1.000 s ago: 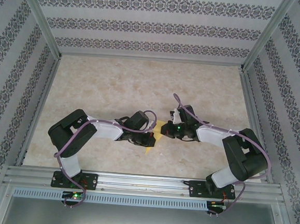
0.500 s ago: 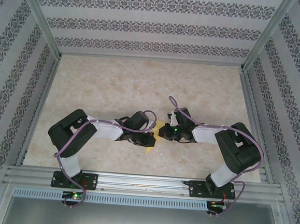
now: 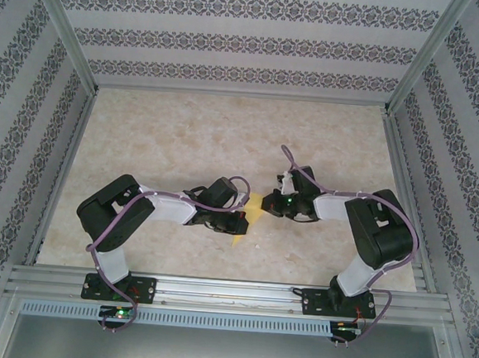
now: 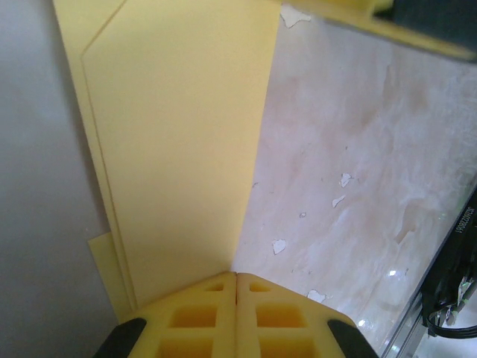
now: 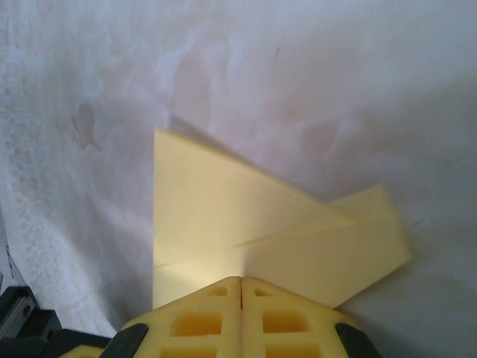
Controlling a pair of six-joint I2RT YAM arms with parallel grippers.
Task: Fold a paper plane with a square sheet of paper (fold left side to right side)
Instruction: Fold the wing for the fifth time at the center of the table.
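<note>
Marbled surface, near its middle: the folded yellow sheet of paper lies flat between the two arm ends. The left tool has its fingers together, tips at the paper's long edge. The right tool has its fingers together, tips over the overlapping flaps.

left arm elbow bent, reaching inward | left gripper jaws together | right arm folded inward | right gripper jaws together
</note>
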